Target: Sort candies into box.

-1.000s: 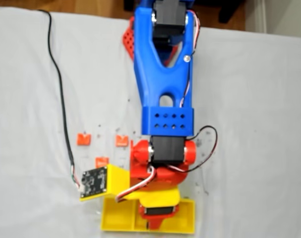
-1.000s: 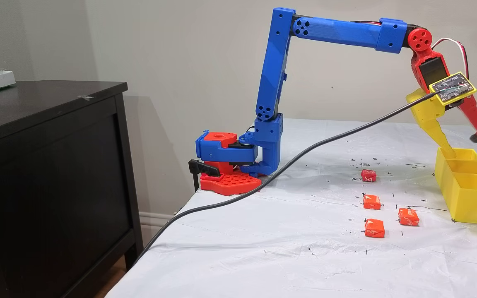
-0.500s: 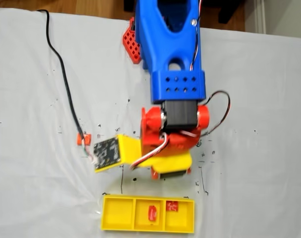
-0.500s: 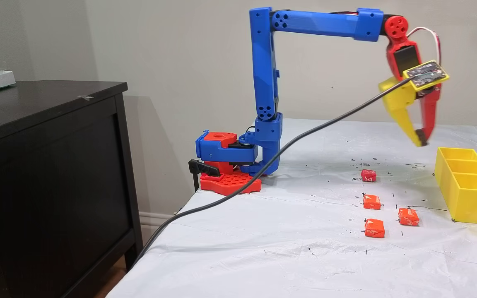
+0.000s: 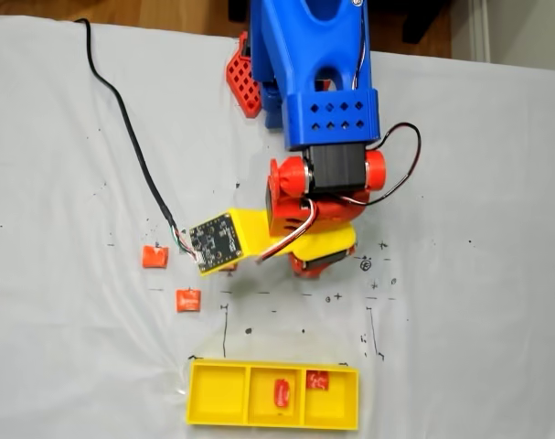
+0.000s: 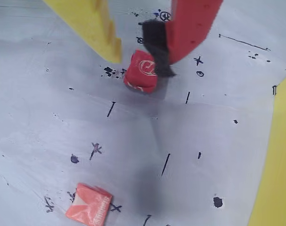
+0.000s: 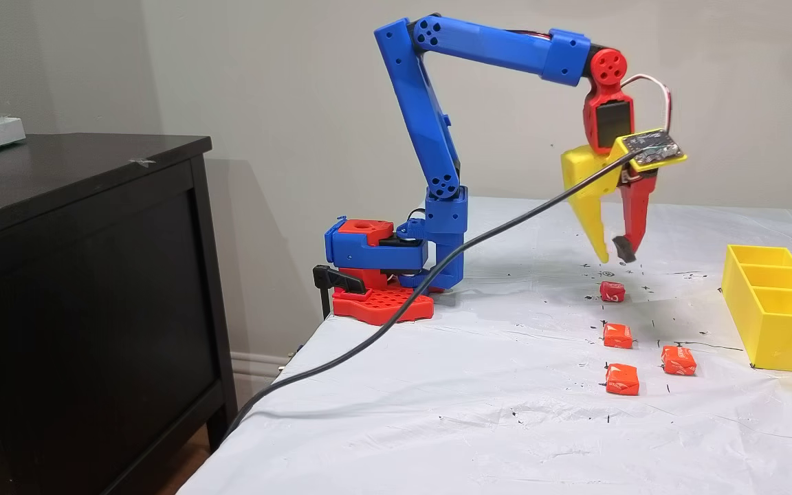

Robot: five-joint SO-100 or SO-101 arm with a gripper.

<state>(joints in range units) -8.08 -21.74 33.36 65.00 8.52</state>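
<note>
My gripper [image 7: 612,254] hangs open just above a red candy with white marks [image 7: 612,291]. In the wrist view the same red candy [image 6: 142,73] lies on the sheet between the yellow finger [image 6: 100,28] and the red finger [image 6: 190,23] of the gripper [image 6: 139,62], with nothing held. Three orange-red candies [image 7: 617,335] [image 7: 621,379] [image 7: 678,360] lie nearer the table's front. The yellow box [image 5: 218,395] stands at the bottom in a fixed view, with one red candy [image 5: 282,393] in its middle compartment and another [image 5: 317,380] in its right one.
A black cable [image 7: 396,316] runs from the wrist's circuit board [image 5: 218,242] across the white sheet and off the table edge. The arm's red and blue base [image 7: 382,275] is clamped at the table's rear edge. A dark cabinet [image 7: 80,275] stands to the left.
The arm has pulled back from over the box toward its base and lowered over the red candy. The jaws, closed a moment ago, stand wider.
</note>
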